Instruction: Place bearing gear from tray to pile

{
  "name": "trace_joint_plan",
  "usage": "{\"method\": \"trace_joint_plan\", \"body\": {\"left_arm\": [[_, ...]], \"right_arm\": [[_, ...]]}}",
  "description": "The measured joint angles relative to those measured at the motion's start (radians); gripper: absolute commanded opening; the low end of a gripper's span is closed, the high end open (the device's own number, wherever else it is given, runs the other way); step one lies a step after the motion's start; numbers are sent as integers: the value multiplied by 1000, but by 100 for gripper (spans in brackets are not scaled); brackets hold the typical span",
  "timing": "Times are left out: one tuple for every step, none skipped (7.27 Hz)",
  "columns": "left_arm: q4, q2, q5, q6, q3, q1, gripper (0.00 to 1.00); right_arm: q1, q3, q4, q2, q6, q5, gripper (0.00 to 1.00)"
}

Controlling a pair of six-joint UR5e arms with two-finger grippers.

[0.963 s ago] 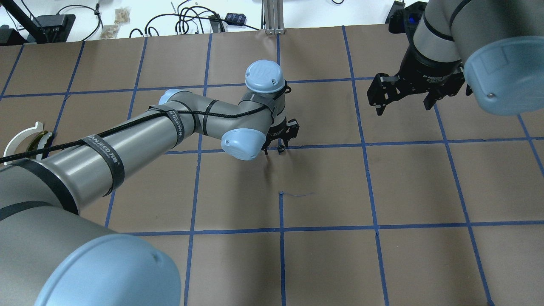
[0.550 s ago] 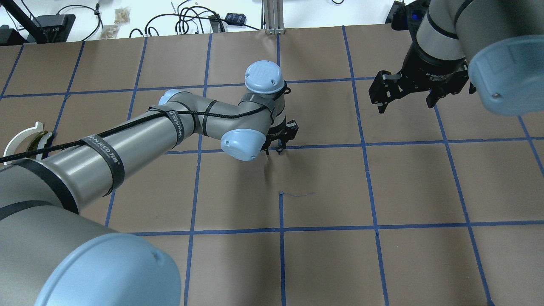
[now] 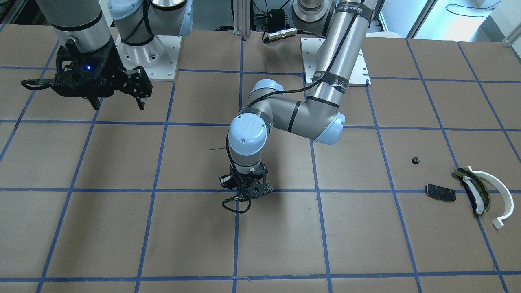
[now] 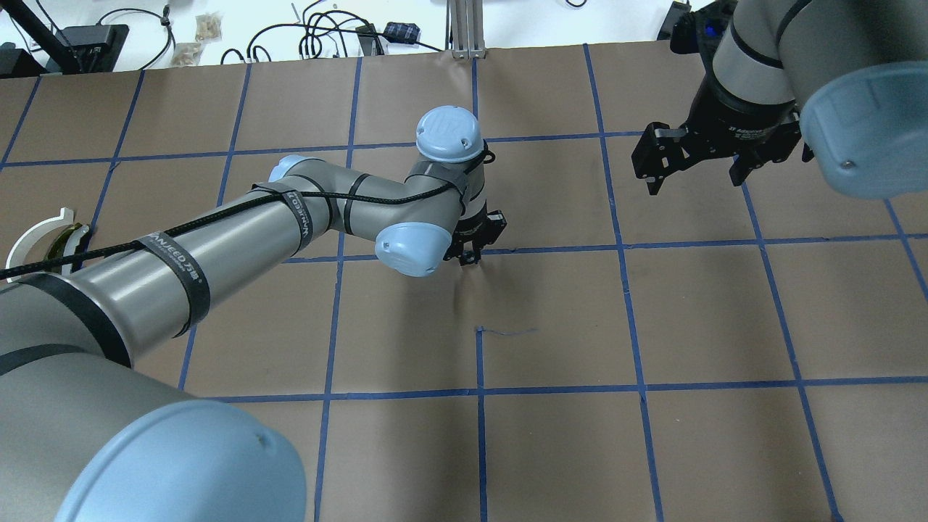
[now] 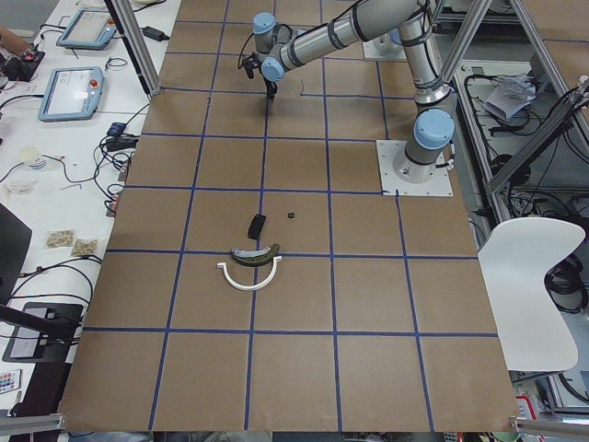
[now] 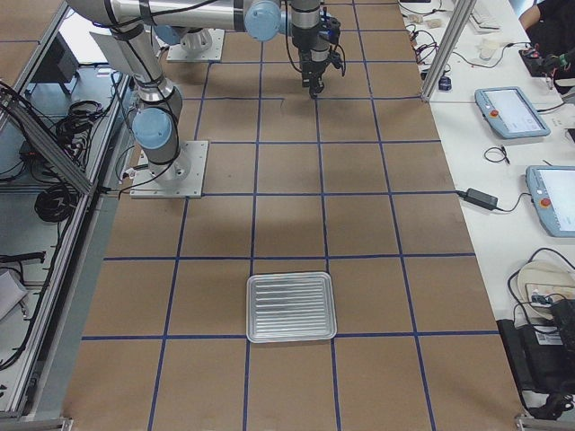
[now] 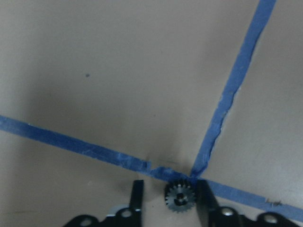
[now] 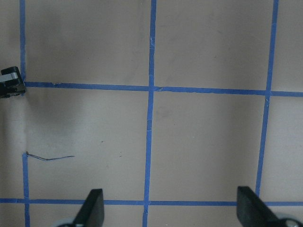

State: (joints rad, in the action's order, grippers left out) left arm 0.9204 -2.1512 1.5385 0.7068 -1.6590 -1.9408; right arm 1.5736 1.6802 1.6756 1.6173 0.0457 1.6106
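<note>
The bearing gear (image 7: 180, 197), a tiny dark toothed round piece, lies on a blue tape crossing at the table's middle. My left gripper (image 7: 171, 191) is open and down at the table (image 3: 246, 194), its fingers either side of the gear. One finger (image 7: 204, 196) touches the gear and the other stands apart. The pile lies far off: a white arc (image 3: 500, 191), an olive curved piece (image 3: 474, 190) and a flat black plate (image 3: 440, 192). My right gripper (image 4: 694, 181) is open and empty above the table.
Another tiny black round piece (image 3: 415, 160) lies near the pile. The metal tray (image 6: 290, 307) sits far from both arms and looks empty. Cables and boxes line the far table edge (image 4: 326, 32).
My left gripper has come down onto the tape crossing and its fingers stand closer together. My right gripper has stayed where it was.
</note>
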Motion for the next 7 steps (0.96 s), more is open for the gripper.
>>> {"method": "trace_joint_plan", "body": {"left_arm": [[1,3,2,-4,-1,-1,18],[11,14,4,-11,-1,2,15],[59,45,7,-69,1,23,14],[145,92,29,-197,1,75,11],[247,153,68,-373,-12,163,9],[318,218,97,-555,-47,274,9],[346,286,128,-739,-98,404,9]], "right_arm": [[1,-13,-5,1,-17,-3,100],[2,-37,-7,-2,-56,-4,100],[3,-58,-6,-7,-106,-5,100],[3,-67,-6,-10,-149,-6,100],[3,-69,-9,-10,-169,-6,100],[4,-67,-14,-8,-175,-6,100],[4,-66,-18,-6,-174,-5,100]]}}
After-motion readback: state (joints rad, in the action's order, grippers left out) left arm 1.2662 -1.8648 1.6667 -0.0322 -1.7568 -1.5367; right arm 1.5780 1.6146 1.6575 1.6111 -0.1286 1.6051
